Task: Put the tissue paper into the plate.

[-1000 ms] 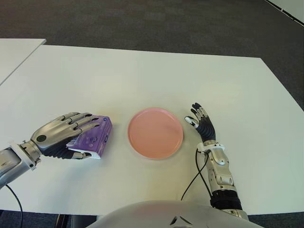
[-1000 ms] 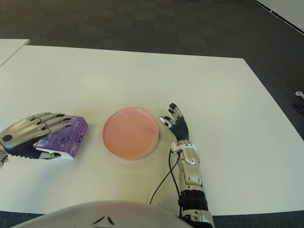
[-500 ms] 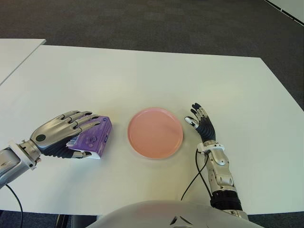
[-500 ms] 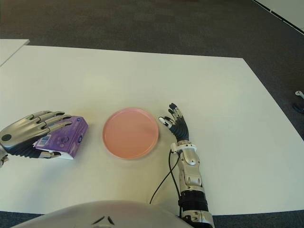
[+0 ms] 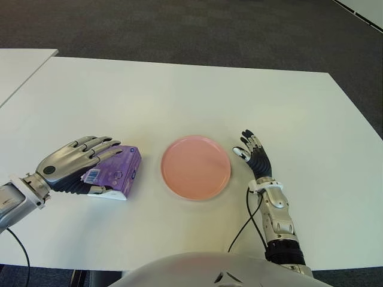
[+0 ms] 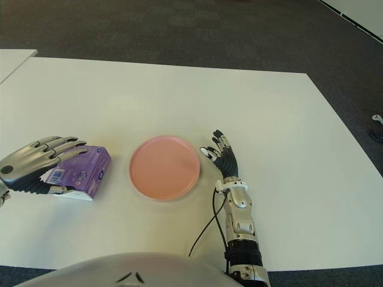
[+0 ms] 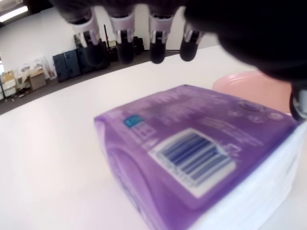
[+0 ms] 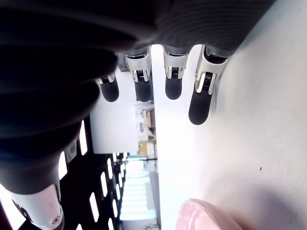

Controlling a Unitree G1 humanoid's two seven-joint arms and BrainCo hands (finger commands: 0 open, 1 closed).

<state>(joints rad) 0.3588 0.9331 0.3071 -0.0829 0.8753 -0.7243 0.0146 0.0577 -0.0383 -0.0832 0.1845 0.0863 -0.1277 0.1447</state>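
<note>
Left eye view, pack and hand: the purple tissue pack (image 5: pixel 112 174) lies flat on the white table (image 5: pixel 179 101), left of the plate, and the left hand (image 5: pixel 70 167) hovers over its left half, fingers stretched out across the top.

Grip state, left: fingers (image 7: pixel 123 36) extended and spread above the pack with a gap under them in the wrist view; nothing clamped, so I read the hand as open and not gripping.

Long axis: the pack runs roughly left to right, its right end pointing at the plate and its barcode face up.

Direction to go: the pink plate (image 5: pixel 196 167) sits just right of the pack, apart from it by a strip of bare table; the carry is a short move to the right.

Nearer hand: the left, by far; it is right over the pack.

Right hand (image 5: pixel 254 156): shows just right of the plate, fingers straight and relaxed, holding nothing.

Container: plate has nothing in it; tissue not yet delivered.

Next move, as I judge it: close the left fingers around the pack before any lift.
</note>
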